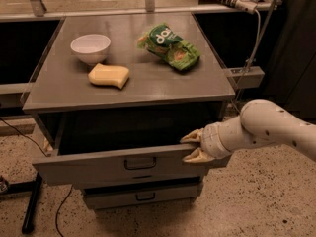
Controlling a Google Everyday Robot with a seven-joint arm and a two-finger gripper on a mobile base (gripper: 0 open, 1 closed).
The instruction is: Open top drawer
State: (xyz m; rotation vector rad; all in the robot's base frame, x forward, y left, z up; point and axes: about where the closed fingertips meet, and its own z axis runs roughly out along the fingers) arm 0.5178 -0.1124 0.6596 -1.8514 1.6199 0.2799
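Your robot's pale two-finger tool [187, 148] gripped the wide grey metal top drawer [98, 164] at the right end of its front, pinching the upper rim. One finger [193, 136] lay over the rim and the other sat against the outer face below it. The white jointed arm [271, 127] reached in from the right edge of the view, level with the drawer.

The top drawer stood partly out of the grey metal desk [163, 85], directly under the desk's top. Its long axis ran left to right, along the desk's front edge, and its tall front faced the camera. In the picture the front rose slightly toward the right, where you held it. Its small black bar handle [139, 163] sat at the centre of the front, well to the left of the tool and untouched. Behind the front the opened space was dark, and you could not make out what it held.

A narrower grey drawer [113, 197] sat shut lower down. On the desk rested a white round bowl [90, 47], a yellow rectangular sponge [108, 75] just in front of it, and a crumpled green snack bag [169, 47] to the right.
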